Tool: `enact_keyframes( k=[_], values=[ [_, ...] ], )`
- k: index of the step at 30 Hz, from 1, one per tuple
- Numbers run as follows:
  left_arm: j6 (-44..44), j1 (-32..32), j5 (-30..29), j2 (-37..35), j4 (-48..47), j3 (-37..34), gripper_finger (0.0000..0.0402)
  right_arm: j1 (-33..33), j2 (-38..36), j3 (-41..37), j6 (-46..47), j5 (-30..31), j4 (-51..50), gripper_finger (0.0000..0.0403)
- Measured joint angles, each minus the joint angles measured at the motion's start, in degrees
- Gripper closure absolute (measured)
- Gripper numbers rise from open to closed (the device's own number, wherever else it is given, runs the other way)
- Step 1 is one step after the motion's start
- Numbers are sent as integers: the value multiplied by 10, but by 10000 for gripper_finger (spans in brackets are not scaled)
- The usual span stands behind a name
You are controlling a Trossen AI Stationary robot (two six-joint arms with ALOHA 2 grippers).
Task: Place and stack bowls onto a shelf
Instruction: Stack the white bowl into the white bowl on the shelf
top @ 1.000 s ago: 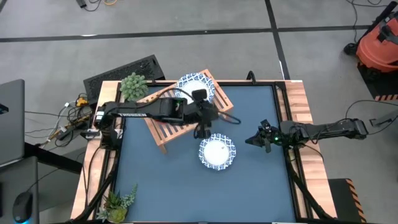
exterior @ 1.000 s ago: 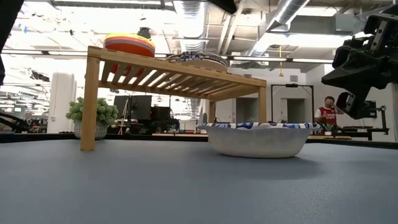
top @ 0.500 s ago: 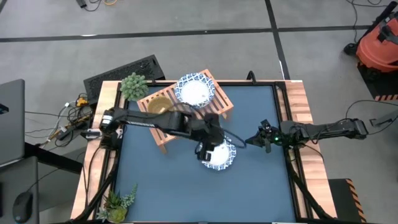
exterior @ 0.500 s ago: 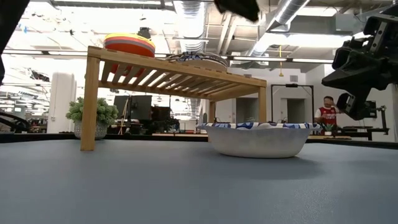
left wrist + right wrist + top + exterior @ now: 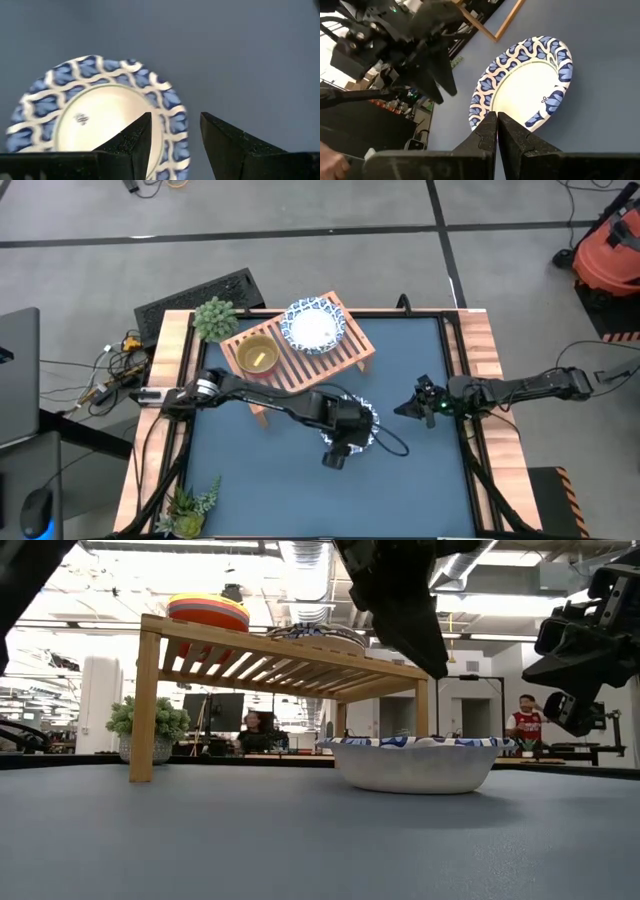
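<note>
One white bowl with a blue patterned rim point(image 5: 368, 423) sits on the blue table top; it shows too in the low view point(image 5: 415, 762) and the left wrist view point(image 5: 100, 120). My left gripper point(image 5: 340, 452) hangs open above this bowl's near edge, pointing steeply down, with the rim point(image 5: 176, 131) below the gap between its fingers and well clear of them point(image 5: 425, 650). A second patterned bowl point(image 5: 314, 326) and a stack of small bowls with a yellow one on top point(image 5: 257, 357) stand on the wooden shelf point(image 5: 345, 355). My right gripper point(image 5: 415, 406) waits shut at the table's right.
A potted plant point(image 5: 214, 318) stands at the far left corner beside a black slab point(image 5: 195, 295), and another plant point(image 5: 190, 502) at the near left corner. Black rails point(image 5: 480, 330) border the table. People show in the room beyond point(image 5: 525, 725).
My left gripper has left the shelf's near edge, gone toward the table's near edge and downward, and tipped to point more steeply down. It now hangs over the bowl on the table, its fingers still apart. The bowls have not moved.
</note>
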Motion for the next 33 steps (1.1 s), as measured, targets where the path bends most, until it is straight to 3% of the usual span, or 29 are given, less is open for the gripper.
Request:
enact_keyframes(
  k=[13, 18, 33],
  values=[
    [-3, -14, 6, 42, 26, 0, 248, -1, 4, 0, -1, 0, 0, 361],
    [-4, -19, -43, 63, 10, 0, 248, -1, 8, 0, -2, 0, 0, 361],
    [-22, -35, -81, 79, -8, 0, 248, -1, 19, 0, -6, 2, 0, 361]
  ],
)
